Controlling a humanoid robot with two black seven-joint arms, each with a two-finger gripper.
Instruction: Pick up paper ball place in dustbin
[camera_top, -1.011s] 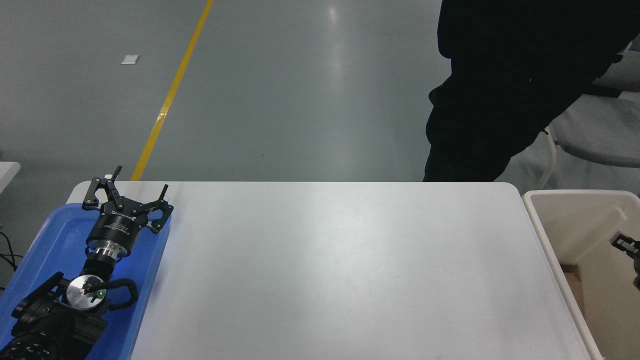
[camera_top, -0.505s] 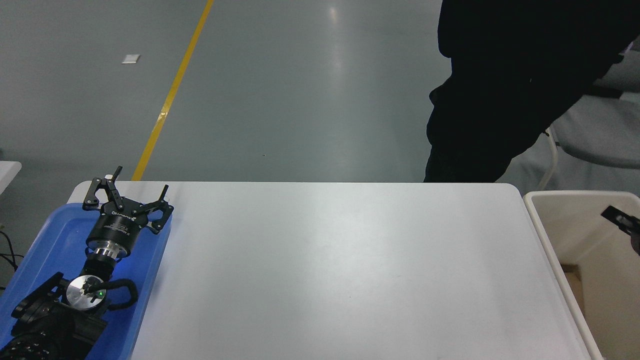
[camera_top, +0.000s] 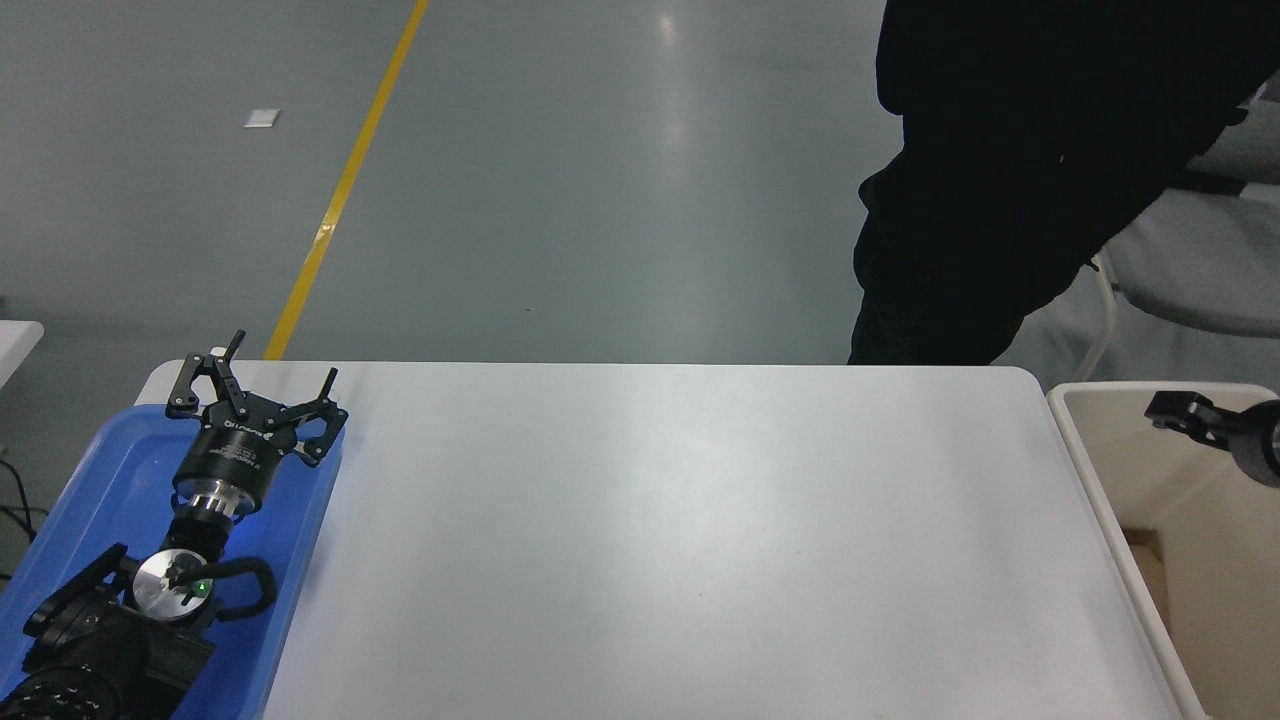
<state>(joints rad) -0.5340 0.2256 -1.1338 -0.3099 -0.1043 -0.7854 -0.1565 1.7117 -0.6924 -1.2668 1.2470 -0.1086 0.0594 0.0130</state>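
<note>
Paper ball: not visible anywhere in frame; whether it already lies inside the dustbin (camera_top: 1085, 470) cannot be told, since only the tan bottom patch of the bin shows at lower right. Right end effector (camera_top: 1185, 414) enters at the right edge, above the bin's open top; only one dark tip shows, so open or closed cannot be determined. Left end effector (camera_top: 255, 395) parked at lower left over the blue tray (camera_top: 100, 480), fingers spread, empty. White tabletop (camera_top: 660, 540) carries nothing else. Person in dark clothing (camera_top: 1000, 180) at upper right. Risk: if the ball clung to a finger, it would ride out and drop outside the bin; an arm swing could clip the rim.
</note>
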